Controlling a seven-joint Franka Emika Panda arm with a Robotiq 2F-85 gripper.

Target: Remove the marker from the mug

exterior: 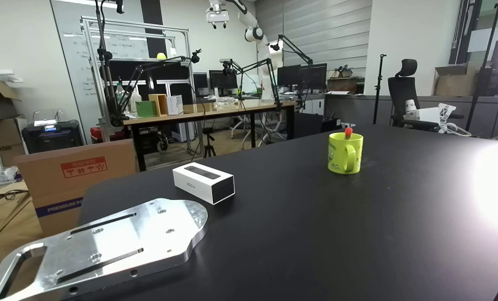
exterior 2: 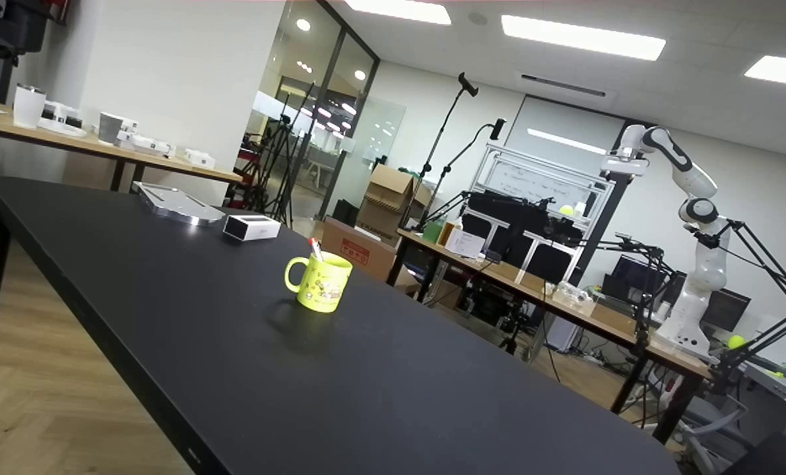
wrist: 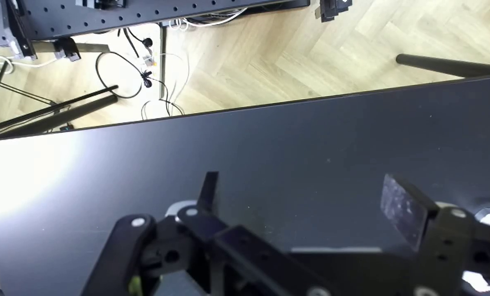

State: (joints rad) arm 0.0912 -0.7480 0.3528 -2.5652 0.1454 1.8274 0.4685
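I count three things set on one black counter [exterior: 299, 238]: one yellow-green mug [exterior: 338, 154], one white box [exterior: 203, 183] and one metal plate [exterior: 123, 238]. In an exterior view the plate is near on the left, the box a bit farther, the mug far to the right. One marker [exterior 2: 315, 249] sits tilted inside the mug, its red end poking over the rim. Three long ceiling lights [exterior 2: 584, 36] shine in an exterior view. The wrist view shows one gripper [wrist: 304, 201] up close, two fingers [wrist: 405, 209] spread wide with counter between them. Only there I see a dark board [wrist: 88, 16] with little holes.
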